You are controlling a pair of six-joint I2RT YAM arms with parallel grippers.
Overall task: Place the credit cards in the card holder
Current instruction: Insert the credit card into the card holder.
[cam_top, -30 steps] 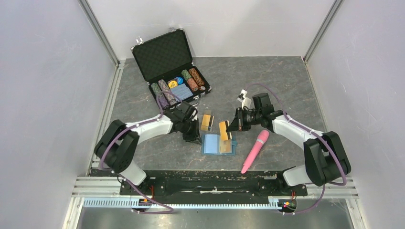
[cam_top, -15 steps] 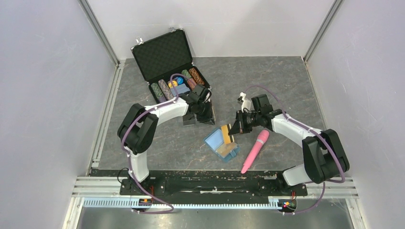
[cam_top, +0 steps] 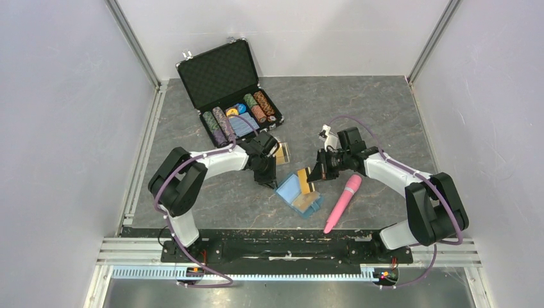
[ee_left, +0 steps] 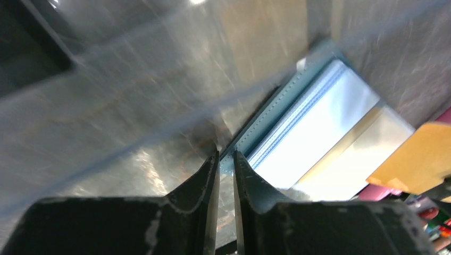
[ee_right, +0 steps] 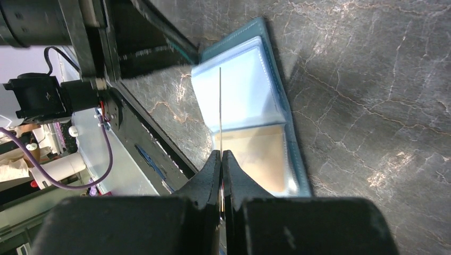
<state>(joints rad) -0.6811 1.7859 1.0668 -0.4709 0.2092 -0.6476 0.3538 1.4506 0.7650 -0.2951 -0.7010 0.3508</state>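
The card holder lies open, pockets upward, in the middle of the table, so its slots can be reached. The right gripper is clenched on a gold-orange credit card, held edge-on just above the holder, probably lining up a slot. The left gripper, jaws a slit apart and empty, sits at the holder's left corner, likely steadying it. No writing is legible.

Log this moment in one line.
left pincer: tips at card holder corner, grip unclear | right pincer: shut on gold card above card holder | gold card not yet slotted
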